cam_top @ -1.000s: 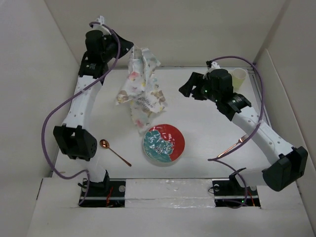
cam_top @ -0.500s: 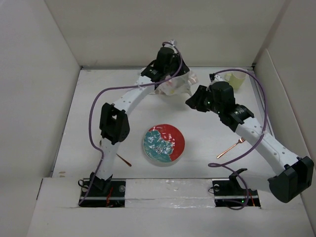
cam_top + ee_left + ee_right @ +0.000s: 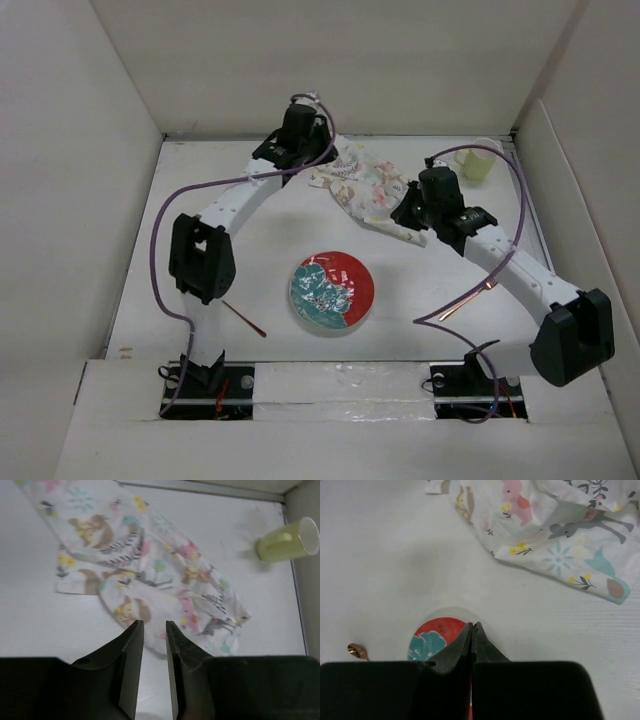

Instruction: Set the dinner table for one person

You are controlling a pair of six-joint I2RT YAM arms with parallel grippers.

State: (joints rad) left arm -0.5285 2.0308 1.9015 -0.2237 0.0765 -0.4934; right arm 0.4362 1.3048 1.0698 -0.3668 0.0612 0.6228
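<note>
White dinner table (image 3: 270, 250), animal-and-flower placemat (image 3: 368, 190), red-and-teal plate (image 3: 332, 291), pale green mug (image 3: 478, 164), copper spoon (image 3: 356, 651).

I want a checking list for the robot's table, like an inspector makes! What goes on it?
Surface: white dinner table, no spills seen.
Job's things: placemat rumpled, far side; plate front middle; fork right of it; spoon left, partly behind left arm; mug far right corner.
Clutter: nothing seen.
Grippers: left gripper slightly open by the placemat, empty; right gripper shut, empty.
Cables: a purple cable loops along each arm.
Surroundings: plain walls on three sides.
</note>
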